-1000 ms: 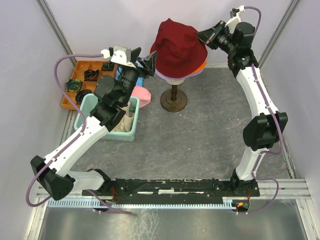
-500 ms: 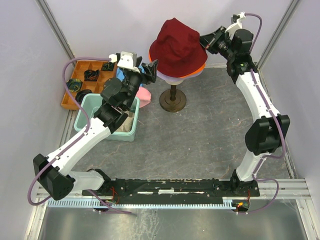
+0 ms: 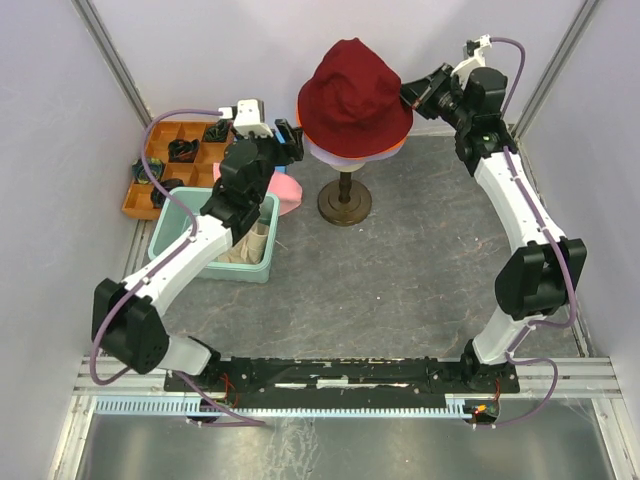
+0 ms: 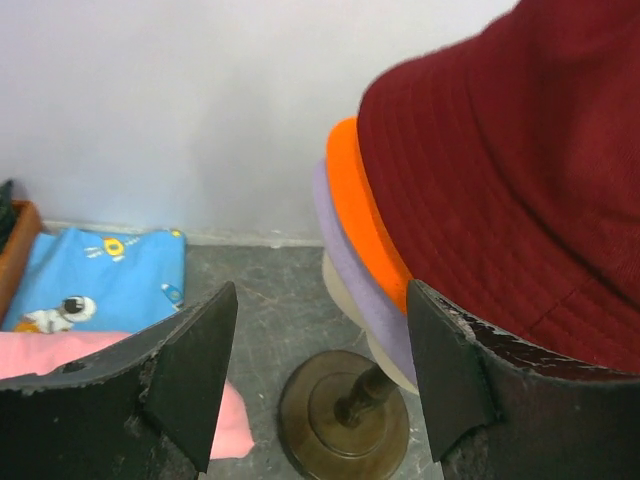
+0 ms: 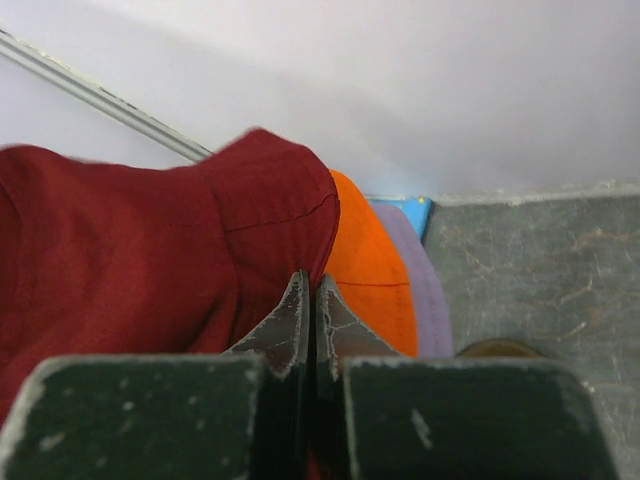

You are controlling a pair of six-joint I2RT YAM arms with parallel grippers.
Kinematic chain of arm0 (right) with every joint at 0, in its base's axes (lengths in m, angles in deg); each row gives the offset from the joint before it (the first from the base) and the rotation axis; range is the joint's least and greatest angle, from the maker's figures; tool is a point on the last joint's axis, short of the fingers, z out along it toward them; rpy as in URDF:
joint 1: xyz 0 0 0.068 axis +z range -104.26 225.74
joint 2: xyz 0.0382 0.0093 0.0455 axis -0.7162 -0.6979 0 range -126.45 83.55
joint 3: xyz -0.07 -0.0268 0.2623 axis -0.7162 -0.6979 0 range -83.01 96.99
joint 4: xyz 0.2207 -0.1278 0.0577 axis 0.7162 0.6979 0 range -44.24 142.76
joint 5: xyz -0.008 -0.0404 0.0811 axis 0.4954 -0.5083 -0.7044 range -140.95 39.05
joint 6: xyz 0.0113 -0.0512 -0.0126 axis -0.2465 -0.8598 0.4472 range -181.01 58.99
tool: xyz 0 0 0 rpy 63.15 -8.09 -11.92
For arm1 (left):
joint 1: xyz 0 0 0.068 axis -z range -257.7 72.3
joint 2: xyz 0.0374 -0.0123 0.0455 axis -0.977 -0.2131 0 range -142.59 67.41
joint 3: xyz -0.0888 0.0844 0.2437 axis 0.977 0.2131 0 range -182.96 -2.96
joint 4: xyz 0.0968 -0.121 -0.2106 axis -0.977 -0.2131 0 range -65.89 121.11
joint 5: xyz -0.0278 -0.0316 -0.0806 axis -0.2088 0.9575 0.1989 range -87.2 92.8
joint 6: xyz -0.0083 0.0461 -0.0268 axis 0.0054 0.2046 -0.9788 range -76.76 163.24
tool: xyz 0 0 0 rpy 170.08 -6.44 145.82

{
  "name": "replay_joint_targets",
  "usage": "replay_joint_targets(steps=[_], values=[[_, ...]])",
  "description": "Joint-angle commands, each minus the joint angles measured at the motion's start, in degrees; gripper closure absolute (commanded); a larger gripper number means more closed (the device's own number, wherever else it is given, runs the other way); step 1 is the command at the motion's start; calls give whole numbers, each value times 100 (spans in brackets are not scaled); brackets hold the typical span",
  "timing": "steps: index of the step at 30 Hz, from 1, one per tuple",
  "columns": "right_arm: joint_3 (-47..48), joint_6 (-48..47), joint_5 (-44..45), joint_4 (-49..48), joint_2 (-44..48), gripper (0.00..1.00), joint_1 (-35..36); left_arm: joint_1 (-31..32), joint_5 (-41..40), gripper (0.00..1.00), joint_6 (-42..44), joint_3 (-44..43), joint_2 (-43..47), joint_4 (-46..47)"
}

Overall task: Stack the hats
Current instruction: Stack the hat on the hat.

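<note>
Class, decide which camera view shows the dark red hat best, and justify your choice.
Top external: the dark red hat shows whole, crown and brim, on the stack. Left wrist shows only one side of it; right wrist only a close patch of brim.

on stand (image 3: 345, 203): dark red hat (image 3: 352, 92) over orange hat (image 3: 397, 147) and lavender hat (image 3: 330, 157) brims. at its right brim: right gripper (image 3: 408, 96), probably pinching. just beside left brim: left gripper (image 3: 292, 140). by teal bin (image 3: 160, 228): pink hat (image 3: 287, 190).

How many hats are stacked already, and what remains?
Done: lavender hat, orange hat, dark red hat stacked on the stand. In hand: right claw pinches the red brim; left claw open beside it. Left: pink hat on the table, beige fabric in the teal bin.
</note>
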Motion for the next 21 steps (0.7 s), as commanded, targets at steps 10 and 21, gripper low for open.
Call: replay_joint_targets(steps=[10, 21], values=[[-82, -368, -342, 2235, -612, 100, 210, -870, 1927, 1, -1593, -595, 16, -130], [273, -419, -364, 2422, -697, 100, 218, -1777, 3970, 4, -3194, -898, 127, -210]])
